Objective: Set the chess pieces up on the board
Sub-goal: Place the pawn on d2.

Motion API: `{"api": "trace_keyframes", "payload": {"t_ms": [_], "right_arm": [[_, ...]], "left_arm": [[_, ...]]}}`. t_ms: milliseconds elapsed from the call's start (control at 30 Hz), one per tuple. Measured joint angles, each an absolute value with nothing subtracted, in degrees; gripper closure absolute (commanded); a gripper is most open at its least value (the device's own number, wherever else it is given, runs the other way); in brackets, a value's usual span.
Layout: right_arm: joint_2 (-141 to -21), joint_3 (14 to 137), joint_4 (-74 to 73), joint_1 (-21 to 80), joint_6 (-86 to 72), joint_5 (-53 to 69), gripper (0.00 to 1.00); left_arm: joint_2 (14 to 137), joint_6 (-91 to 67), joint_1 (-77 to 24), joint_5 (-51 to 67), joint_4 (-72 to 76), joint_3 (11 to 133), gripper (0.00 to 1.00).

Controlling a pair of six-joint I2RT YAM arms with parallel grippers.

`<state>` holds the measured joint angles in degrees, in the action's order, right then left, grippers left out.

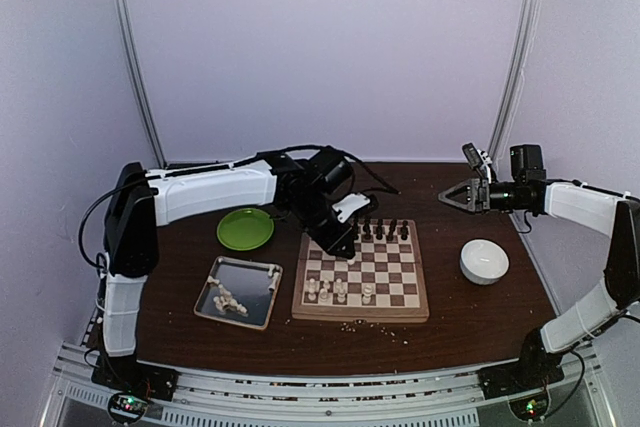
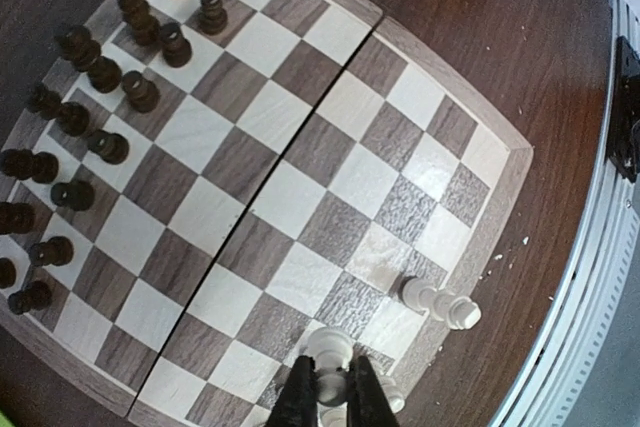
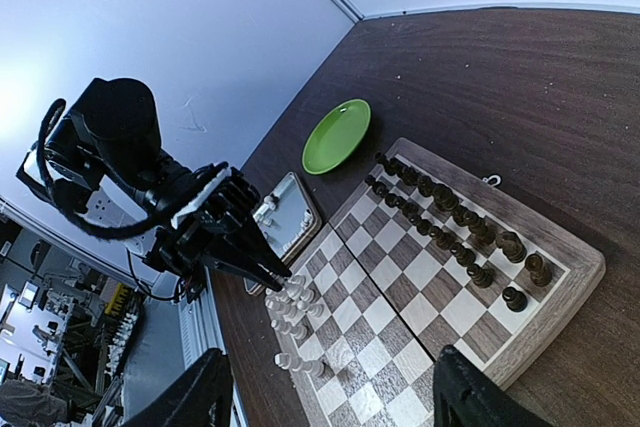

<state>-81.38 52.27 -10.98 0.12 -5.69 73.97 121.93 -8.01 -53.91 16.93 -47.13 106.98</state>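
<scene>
Top external view: left arm point(image 1: 215, 192) slung rightward across the desk point(image 1: 450, 307), wrist bent steeply down over the left half of the board point(image 1: 360, 315). Left gripper point(image 2: 330, 387) jaws clamped on a cream-white chess piece point(image 2: 328, 350) just above the near rows. Dark chessmen point(image 1: 385, 231) ranked along the far rows. Right arm point(image 1: 585, 205) lifted at far right, right gripper point(image 1: 448, 196) aimed leftward, jaws apart, holding nothing.

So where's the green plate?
In the top view, the green plate sits on the table's left side, just behind the silver tray and left of the chessboard.
</scene>
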Motion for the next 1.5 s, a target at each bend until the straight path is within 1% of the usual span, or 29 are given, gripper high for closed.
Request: {"api": "trace_keyframes", "payload": {"t_ms": [500, 767, 1300, 1500], "right_arm": [[-81.38, 52.38, -11.09, -0.03, -5.67, 74.72, 0.32], [-81.38, 52.62, -11.40, -0.03, -5.48, 74.76, 0.32], [-81.38, 52.69, -11.88, -0.05, -5.06, 74.78, 0.32], [-81.38, 52.73, -12.08, -0.14, -4.84, 74.78, 0.32]], "left_arm": [[127.87, -4.32, -56.86, 15.42, -52.80, 113.62, 0.99], [129.67, -3.53, -58.50, 14.74, -54.30, 113.82, 0.99], [131.98, -3.03, -58.57, 14.09, -55.46, 115.20, 0.98], [132.44, -3.01, -58.57, 14.06, -55.57, 115.31, 0.96]]}}
